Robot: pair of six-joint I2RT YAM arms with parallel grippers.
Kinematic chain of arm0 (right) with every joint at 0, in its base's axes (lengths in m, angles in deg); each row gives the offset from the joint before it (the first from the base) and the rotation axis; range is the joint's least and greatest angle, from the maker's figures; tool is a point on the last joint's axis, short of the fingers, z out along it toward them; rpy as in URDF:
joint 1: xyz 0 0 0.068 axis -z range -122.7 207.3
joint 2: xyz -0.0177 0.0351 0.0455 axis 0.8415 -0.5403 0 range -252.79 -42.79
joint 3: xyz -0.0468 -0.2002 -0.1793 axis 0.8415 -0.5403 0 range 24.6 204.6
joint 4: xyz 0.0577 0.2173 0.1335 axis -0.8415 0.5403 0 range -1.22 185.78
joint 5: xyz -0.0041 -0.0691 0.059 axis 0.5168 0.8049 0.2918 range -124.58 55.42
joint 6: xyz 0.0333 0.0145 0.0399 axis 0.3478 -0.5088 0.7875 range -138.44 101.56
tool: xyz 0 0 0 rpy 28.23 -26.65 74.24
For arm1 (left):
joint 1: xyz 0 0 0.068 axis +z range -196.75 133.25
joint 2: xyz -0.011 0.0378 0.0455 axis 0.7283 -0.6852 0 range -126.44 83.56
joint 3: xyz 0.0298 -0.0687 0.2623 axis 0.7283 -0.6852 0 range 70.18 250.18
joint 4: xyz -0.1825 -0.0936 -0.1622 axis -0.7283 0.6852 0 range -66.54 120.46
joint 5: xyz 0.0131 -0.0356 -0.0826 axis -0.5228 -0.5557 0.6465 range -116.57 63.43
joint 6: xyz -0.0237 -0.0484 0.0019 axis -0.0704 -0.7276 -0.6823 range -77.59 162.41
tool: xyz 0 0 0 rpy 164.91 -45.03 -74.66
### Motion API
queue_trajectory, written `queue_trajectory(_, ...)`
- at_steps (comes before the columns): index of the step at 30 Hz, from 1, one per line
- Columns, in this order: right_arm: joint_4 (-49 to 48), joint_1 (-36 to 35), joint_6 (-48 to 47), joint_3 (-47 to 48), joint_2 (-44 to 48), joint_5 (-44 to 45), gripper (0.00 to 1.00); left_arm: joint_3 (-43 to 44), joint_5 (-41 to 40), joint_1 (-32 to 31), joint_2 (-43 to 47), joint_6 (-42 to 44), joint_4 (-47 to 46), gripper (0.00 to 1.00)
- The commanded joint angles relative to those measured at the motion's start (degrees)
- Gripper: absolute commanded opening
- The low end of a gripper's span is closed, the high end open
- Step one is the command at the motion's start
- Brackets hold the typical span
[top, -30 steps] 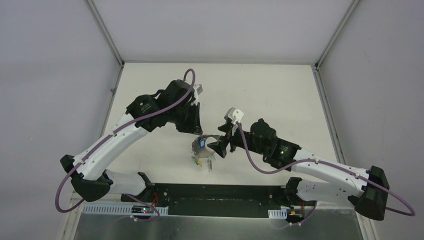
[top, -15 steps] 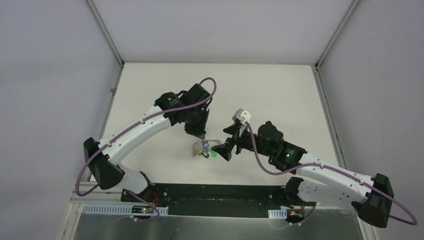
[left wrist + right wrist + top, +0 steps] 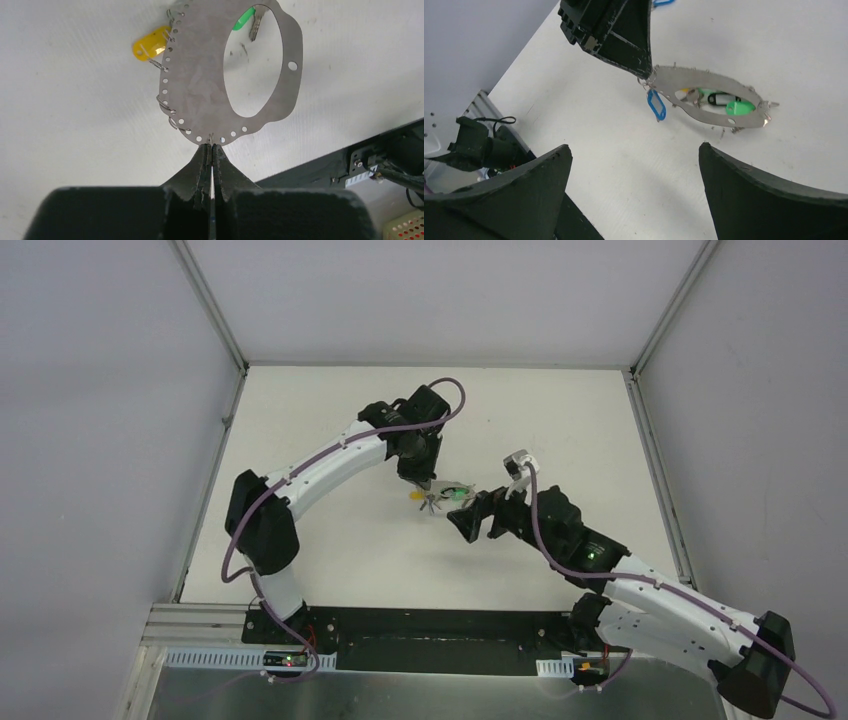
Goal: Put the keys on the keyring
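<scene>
The keyring (image 3: 200, 75) is a flat grey metal loop with small holes along its rim. My left gripper (image 3: 211, 146) is shut on its near edge and holds it well above the white table. A yellow key tag (image 3: 151, 47) and a green one (image 3: 243, 19) with a silver key (image 3: 256, 29) show at its far side. In the right wrist view a blue tag (image 3: 656, 105) hangs from the keyring (image 3: 709, 116) near the left gripper (image 3: 644, 67), and a green tag (image 3: 740, 107) lies under the loop. My right gripper (image 3: 634, 150) is open and empty, a short way in front of the ring (image 3: 452, 491).
A black base rail (image 3: 440, 625) runs along the near table edge, with cabling and black hardware (image 3: 385, 160) there. Metal frame posts (image 3: 655, 330) and grey walls bound the white table (image 3: 560, 420) at the back and sides.
My left arm has carried the keyring away from the bases, down and to the right. My right gripper followed, opened wider and now stands apart from the ring.
</scene>
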Motion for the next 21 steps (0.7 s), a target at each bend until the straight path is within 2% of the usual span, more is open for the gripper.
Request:
queue_trajectory(1, 5.08, 2.15, 6.78, -0.55, 3.03, 6.18, 1.00, 4.91, 2.72, 0.99, -4.95, 2.38, -3.41, 0.00)
queue_trajectory(6, 10.09, 5.47, 9.79, -0.57, 3.47, 3.52, 1.00, 2.53, 5.57, 0.95, -7.42, 2.70, -3.51, 0.00)
queue_trajectory(12, 13.63, 11.03, 13.47, 0.80, 0.67, -4.87, 1.00, -11.06, 9.67, -0.20, -2.54, -0.19, -8.30, 0.00)
queue_trajectory(21, 19.11, 18.01, 16.55, 5.73, -10.64, -15.35, 1.00, -29.08, 4.77, -10.22, 7.13, -12.14, -12.19, 0.00)
